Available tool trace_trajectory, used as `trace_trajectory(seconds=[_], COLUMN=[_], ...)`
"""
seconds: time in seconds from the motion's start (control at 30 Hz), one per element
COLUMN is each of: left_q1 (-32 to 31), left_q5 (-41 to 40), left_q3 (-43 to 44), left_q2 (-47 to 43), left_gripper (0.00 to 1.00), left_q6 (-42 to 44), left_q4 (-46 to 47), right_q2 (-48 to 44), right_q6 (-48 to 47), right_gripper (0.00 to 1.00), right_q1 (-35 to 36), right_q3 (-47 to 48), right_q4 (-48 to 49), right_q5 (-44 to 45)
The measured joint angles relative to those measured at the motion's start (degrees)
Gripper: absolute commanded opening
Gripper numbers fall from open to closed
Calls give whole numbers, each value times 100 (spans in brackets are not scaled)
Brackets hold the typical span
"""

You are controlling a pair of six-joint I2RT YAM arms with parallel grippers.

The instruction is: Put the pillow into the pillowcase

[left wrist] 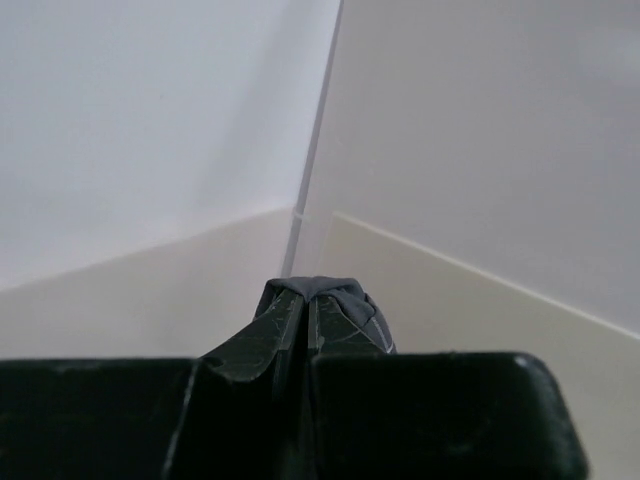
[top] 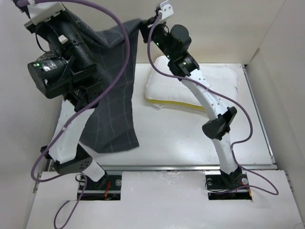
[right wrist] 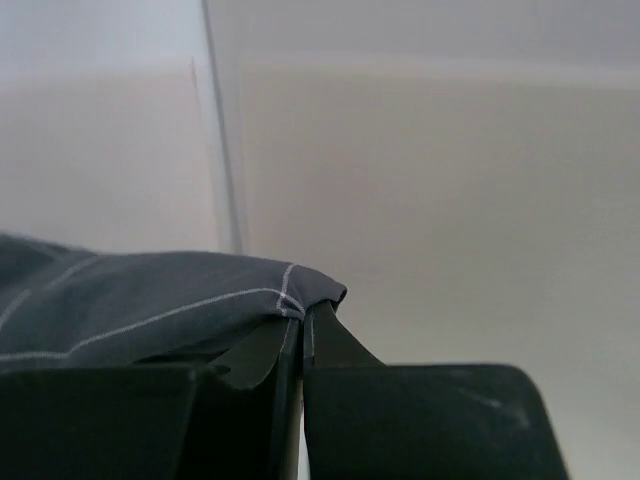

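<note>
The dark grey checked pillowcase [top: 112,100] hangs in the air like a curtain over the left half of the table, its lower edge swinging free above the surface. My left gripper [left wrist: 305,305] is shut on a bunched corner of the pillowcase [left wrist: 335,300], high at the far left. My right gripper [right wrist: 305,325] is shut on the other top corner of the pillowcase [right wrist: 150,300], high at the far centre [top: 145,24]. The white pillow [top: 190,86] with its yellow band lies flat on the table at the far right, behind my right arm.
White enclosure walls [top: 276,71] stand on the left, far and right sides. The white table [top: 190,138] has a metal rail along its near edge. Purple cables loop round both arms.
</note>
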Motion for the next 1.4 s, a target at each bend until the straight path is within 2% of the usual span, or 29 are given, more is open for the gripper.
trace_trajectory(seconds=[0.1, 0.23, 0.3, 0.33, 0.37, 0.43, 0.47, 0.53, 0.67, 0.77, 0.87, 1.0, 1.07, 1.2, 1.3, 1.4], left_q1=[0, 0, 0, 7, 7, 17, 17, 26, 70, 111, 133, 122, 122, 127, 33, -109], left_q5=[323, 413, 341, 256, 109, -114, -240, -472, 0, 664, 1648, 2592, 3051, 3886, 4717, 5458], left_q3=[426, 68, -719, -1167, -1596, -2911, -3449, -4478, -5702, -6476, -7228, -8378, -8889, -9339, -9534, -9667], left_q2=[326, 164, -223, -446, -649, -1279, -1565, -2157, -2826, -2800, -2135, -1480, -1541, -2310, -3091, -3578], left_gripper=[0, 0, 0, 0, 0, 0, 0, 0, 0, 0, 0, 0, 0, 0, 0, 0], left_q6=[343, 514, 586, 597, 570, 234, -138, -1305, -4404, -6402, -8264, -9626, -10115, -10727, -10935, -10977], left_q4=[203, 415, 688, 813, 870, 946, 833, -181, -2450, -3644, -4618, -5488, -5912, -6240, -6260, -6419], right_q2=[232, -87, -568, -1097, -1215, -1945, -2225, -2614, -2835, -2966, -3357, -3746, -3799, -3801, -3753, -3560], right_q6=[-13, -101, -168, -251, -271, -350, -358, -345, -101, 131, 420, 719, 833, 1064, 1252, 1462], right_gripper=[2, 2, 2, 0, 0, 0, 0, 0, 0, 0, 0, 0, 4, 18, 18, 13], right_q1=[107, 20, -35, -98, -109, -190, -214, -260, -310, -341, -352, -363, -385, -494, -638, -876], right_q3=[444, 232, -474, -1340, -1530, -3088, -3797, -5211, -7536, -8609, -9311, -9530, -9530, -9527, -9370, -8929], right_q4=[1204, 2452, 2721, 2798, 2787, 3032, 3062, 3156, 2796, 2159, 1832, 1631, 1499, 1126, 726, 341], right_q5=[448, 719, 706, 675, 664, 540, 476, 420, 411, 361, 284, 511, 719, 1119, 1419, 1687])
